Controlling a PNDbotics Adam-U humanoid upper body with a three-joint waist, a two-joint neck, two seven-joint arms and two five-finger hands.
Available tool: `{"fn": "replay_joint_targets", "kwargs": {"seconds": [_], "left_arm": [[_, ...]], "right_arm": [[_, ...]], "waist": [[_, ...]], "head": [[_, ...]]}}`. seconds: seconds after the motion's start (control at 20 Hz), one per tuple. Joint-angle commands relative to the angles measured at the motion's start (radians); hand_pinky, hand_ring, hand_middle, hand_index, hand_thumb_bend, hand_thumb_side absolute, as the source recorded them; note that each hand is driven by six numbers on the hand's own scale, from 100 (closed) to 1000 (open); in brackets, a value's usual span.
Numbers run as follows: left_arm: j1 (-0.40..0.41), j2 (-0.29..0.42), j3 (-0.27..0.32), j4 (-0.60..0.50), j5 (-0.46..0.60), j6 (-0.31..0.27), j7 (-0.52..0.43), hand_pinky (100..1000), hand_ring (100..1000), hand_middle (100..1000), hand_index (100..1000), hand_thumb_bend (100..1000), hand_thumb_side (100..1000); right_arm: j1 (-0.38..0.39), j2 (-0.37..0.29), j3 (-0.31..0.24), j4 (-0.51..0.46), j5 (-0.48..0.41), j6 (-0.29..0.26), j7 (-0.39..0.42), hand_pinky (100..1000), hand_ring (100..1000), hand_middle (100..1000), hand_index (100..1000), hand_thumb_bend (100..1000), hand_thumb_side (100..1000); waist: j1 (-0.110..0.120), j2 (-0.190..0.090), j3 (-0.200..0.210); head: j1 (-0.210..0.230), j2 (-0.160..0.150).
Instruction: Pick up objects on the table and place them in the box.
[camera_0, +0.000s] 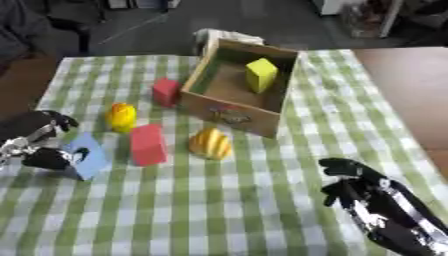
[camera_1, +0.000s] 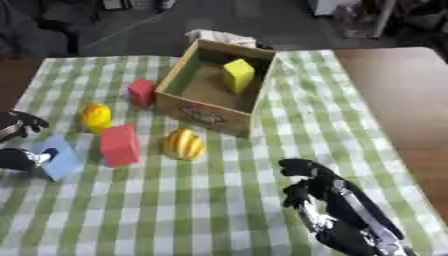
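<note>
Task partly done: one yellow block (camera_0: 261, 74) lies in the box (camera_0: 203, 98). Left hand (camera_0: 42, 142) pinches the blue block (camera_0: 88, 155) on the worktop (camera_0: 227, 200); right hand (camera_0: 354, 182) idles, fingers curled, empty. Two red blocks (camera_0: 147, 144) and two yellow objects (camera_0: 210, 143) remain outside.

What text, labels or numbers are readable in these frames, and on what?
No text can be read.
Wooden box: a coloured mark on its near outer wall, too blurred to tell if it is words or a picture.
Blocks, toys, checked tablecloth: no print visible.
</note>
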Motion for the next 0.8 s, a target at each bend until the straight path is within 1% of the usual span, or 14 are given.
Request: {"fn": "replay_joint_targets", "kwargs": {"seconds": [0.05,0.2,0.4,0.55,0.8], "left_arm": [[-0.012,0.016,0.010,0.003,0.008,-0.009,-0.003,744,717,738,887,314,735],[-0.015,0.017,0.030,-0.010,0.014,-0.012,0.004,746,719,739,887,304,727],[-0.011,0.020,0.050,-0.039,0.026,-0.018,0.008,749,723,741,887,319,749],[-0.005,0.017,0.044,-0.048,0.025,-0.027,-0.008,750,724,742,887,325,772],[0.004,0.004,0.021,-0.034,0.003,-0.037,-0.043,749,723,743,887,352,790]], "right_arm": [[-0.005,-0.017,-0.003,-0.014,0.002,0.001,-0.001,723,523,846,780,100,467],[-0.004,-0.017,-0.004,-0.014,0.003,0.001,-0.002,723,523,845,780,100,468],[-0.003,-0.017,-0.005,-0.014,0.005,0.002,-0.004,723,522,844,779,100,468],[-0.004,-0.016,-0.005,-0.013,0.005,0.002,-0.004,723,521,843,779,100,468],[-0.003,-0.016,-0.005,-0.012,0.006,0.002,-0.005,722,521,842,779,100,468]], "waist": [[-0.002,-0.007,0.001],[-0.003,-0.007,0.004],[-0.003,-0.007,0.007],[-0.002,-0.008,0.007],[-0.003,-0.008,0.002]], "head": [[-0.001,0.005],[-0.002,0.005],[-0.003,0.005],[-0.002,0.005],[-0.002,0.005]]}}
